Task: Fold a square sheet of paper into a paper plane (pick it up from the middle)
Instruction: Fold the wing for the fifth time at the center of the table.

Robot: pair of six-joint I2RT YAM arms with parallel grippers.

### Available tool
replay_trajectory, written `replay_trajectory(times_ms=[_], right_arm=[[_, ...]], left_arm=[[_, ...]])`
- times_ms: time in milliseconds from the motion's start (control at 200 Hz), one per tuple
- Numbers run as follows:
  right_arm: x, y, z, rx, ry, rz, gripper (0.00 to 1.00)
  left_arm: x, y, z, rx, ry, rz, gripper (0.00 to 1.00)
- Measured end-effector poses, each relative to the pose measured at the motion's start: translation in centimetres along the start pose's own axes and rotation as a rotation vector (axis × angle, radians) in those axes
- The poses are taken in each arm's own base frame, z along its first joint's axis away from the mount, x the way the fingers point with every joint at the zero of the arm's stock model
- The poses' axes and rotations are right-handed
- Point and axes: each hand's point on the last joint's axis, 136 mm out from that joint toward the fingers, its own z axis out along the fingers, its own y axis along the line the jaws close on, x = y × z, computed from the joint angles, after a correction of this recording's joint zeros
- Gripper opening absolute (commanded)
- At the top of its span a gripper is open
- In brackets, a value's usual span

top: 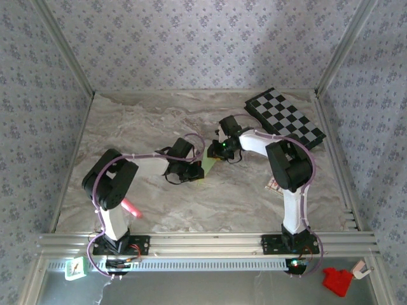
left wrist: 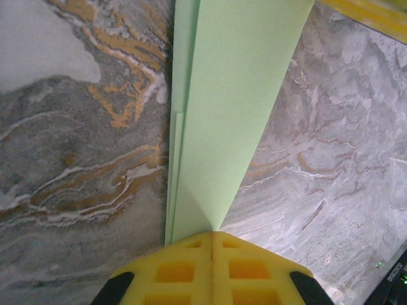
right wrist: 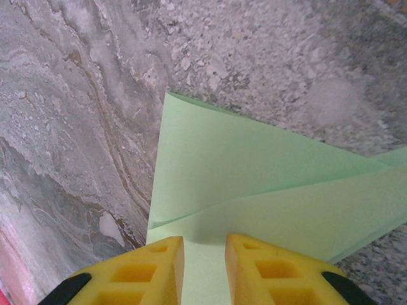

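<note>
Showing the sheet (top: 208, 164) near the middle of the counter (top: 159, 121), between the two arms, already folded into several layers with a sharp corner at one end.

Left claw (left wrist: 213, 234): fingers closed together, pinching the sheet where its creased edges run down into the seam between them.

Right claw (right wrist: 203, 244): fingers parted, with green paper lying in the gap. Whether the pads bear on the paper cannot be told from the wrist view.

Handling, as judged: the sheet is very light and thin, limp across its flat faces but stiffer along the creases and where layers overlap. It is likely to slide on the smooth marbled counter and to bend or crumple under a hard or off-centre pinch. The firmest hold is probably on the multi-layer folded edge or along the centre crease. A single free flap would buckle. Flat pressure from above suits setting a crease better than a tight squeeze. Pulling the two claws apart risks a tear.

Count: one sheet; two claws; one chequered board (top: 286, 117) at the far right corner, well apart from the sheet; one pink marker (top: 132, 208) beside the left arm.
</note>
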Motion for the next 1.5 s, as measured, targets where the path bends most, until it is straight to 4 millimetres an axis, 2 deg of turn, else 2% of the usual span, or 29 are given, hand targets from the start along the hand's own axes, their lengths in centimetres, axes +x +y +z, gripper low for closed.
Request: replay_trajectory(times_ms=[145,385,525,770,935,1089,1279,1359,1504], right_arm=[[0.1,-0.1,0.2,-0.006,-0.002,-0.001,0.26],[-0.1,0.1,0.3,-0.030,-0.013,-0.005,0.26],[-0.1,0.2,0.3,-0.038,-0.017,-0.005,0.26],[0.1,0.5,-0.2,-0.047,-0.028,-0.013,0.26],[0.5,2.4,-1.6,-0.072,-0.047,-0.051,0.25],[1.6,4.3,-1.5,-0.097,-0.043,-0.095,0.15],[4.4,2.4,0.1,-0.065,0.018,-0.053,0.10],[4.6,1.8,0.5,-0.059,0.024,-0.035,0.09],[4.4,1.7,0.6,-0.069,0.022,-0.029,0.09]], left_arm=[[-0.4,-0.6,-0.5,0.014,-0.019,0.009,0.07],[-1.7,-0.5,0.0,0.003,-0.049,-0.037,0.01],[-1.7,0.2,0.4,-0.015,-0.047,-0.078,0.00],[-1.7,0.3,0.4,-0.016,-0.048,-0.106,0.00],[-1.7,0.3,0.4,-0.016,-0.048,-0.106,0.00],[-1.7,0.3,0.4,-0.016,-0.048,-0.106,0.00],[-1.7,0.4,0.4,-0.016,-0.047,-0.107,0.00],[-1.6,0.4,0.4,-0.016,-0.048,-0.107,0.00],[-1.6,0.5,0.4,-0.014,-0.050,-0.114,0.00]])
